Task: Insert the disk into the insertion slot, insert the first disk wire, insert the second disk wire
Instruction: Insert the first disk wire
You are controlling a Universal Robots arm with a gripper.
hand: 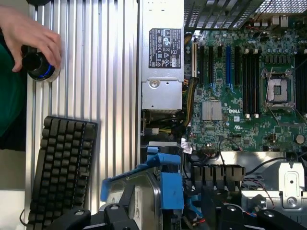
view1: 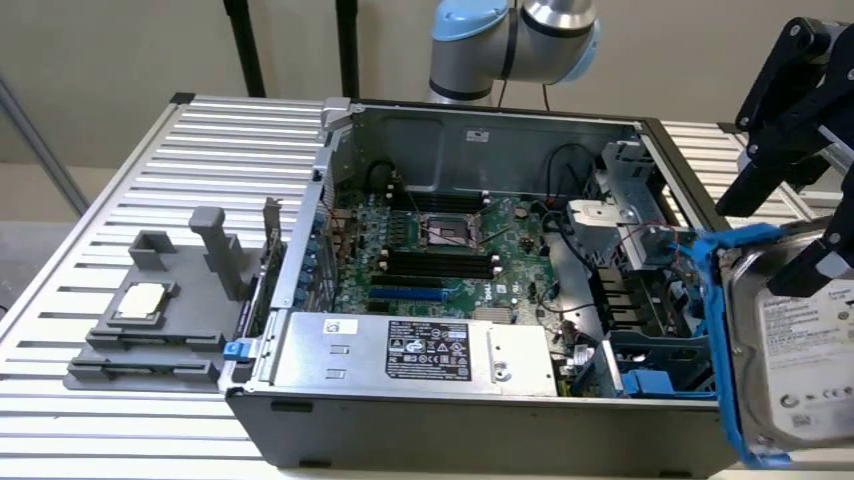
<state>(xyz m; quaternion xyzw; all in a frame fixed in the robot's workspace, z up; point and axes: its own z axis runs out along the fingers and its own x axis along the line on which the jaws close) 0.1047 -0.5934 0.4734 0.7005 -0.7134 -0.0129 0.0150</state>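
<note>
A slatted metal counter (view1: 107, 200) carries an open computer case (view1: 467, 430) with its motherboard (view1: 441, 260) and silver power-supply box (view1: 414, 350) exposed. In the wrist view a black keyboard (hand: 60, 167) lies on the counter beside the case. A grey fixture (view1: 160, 320) sits at the exterior view's left. The end effector (view1: 781, 240) pinches the disk (view1: 801, 350) in its blue carrier, holding it on edge just outside the case at the exterior view's right. The disk is close beside the insertion slot (view1: 650, 352) and not yet in it. A person's hand (hand: 31, 36) rests on a round knob (hand: 39, 66).
</note>
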